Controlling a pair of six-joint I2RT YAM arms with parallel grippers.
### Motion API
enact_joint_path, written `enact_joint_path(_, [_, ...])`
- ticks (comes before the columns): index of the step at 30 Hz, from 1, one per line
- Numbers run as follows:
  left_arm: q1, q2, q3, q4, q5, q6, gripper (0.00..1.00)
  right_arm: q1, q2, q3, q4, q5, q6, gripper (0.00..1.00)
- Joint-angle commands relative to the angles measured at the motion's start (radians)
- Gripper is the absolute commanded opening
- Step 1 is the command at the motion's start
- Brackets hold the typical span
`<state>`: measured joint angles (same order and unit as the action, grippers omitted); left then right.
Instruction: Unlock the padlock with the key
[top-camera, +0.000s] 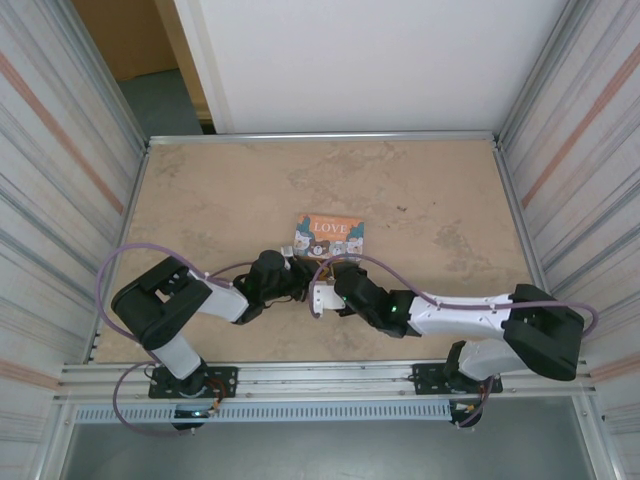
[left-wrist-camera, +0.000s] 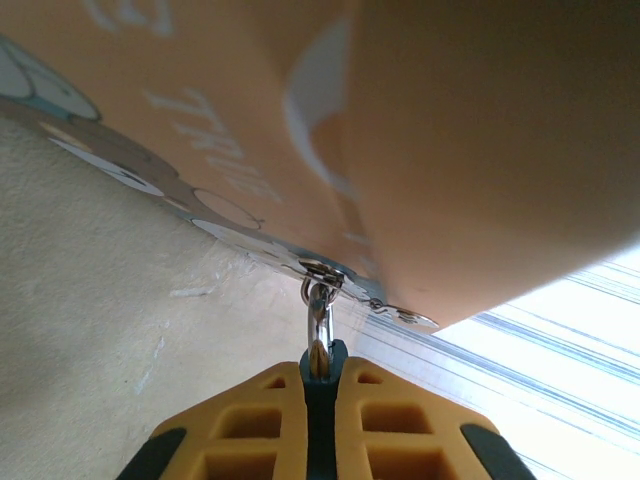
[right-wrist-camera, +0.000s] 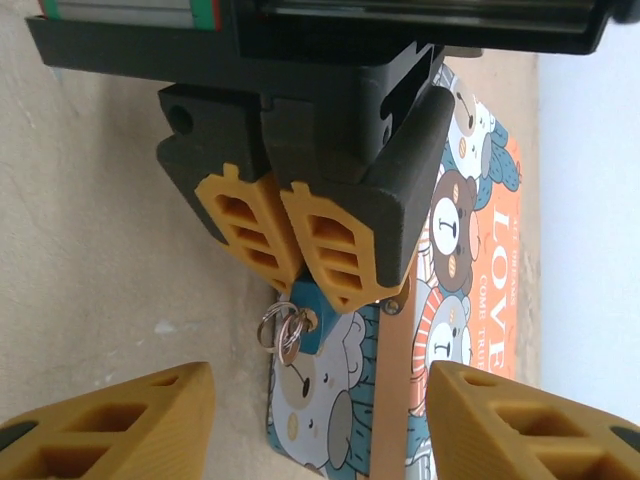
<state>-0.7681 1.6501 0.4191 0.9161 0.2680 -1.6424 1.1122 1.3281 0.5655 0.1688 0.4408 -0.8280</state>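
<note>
Nearest: right gripper (right-wrist-camera: 320, 378), just off the near edge of the LOVE tin (right-wrist-camera: 470, 240), fingers apart and holding nothing. They straddle the key ring (right-wrist-camera: 279, 328) dangling at that edge. Just beyond, left gripper (left-wrist-camera: 322, 362) is clamped tight on padlock (right-wrist-camera: 310, 310), its blue body pinched between the pads, right against tin's near edge. Shackle (left-wrist-camera: 318, 312) runs up into tin's hasp (left-wrist-camera: 325, 270) and looks closed. Can't tell if key sits in keyhole. Judgement: lock steadied only. Gripping key, turning it and popping shackle are all left.
</note>
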Motion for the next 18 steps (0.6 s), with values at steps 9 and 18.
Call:
enact_joint_path(9, [-0.011,-0.035,0.033,0.023,0.010,0.017,0.00,-0.041,0.052,-0.019,0.065,-0.070,0.049,0.42])
enact_joint_path(18, [-0.012,-0.036,0.032,0.021,0.009,0.017,0.00,-0.044,0.100,-0.017,0.093,-0.059,0.075,0.31])
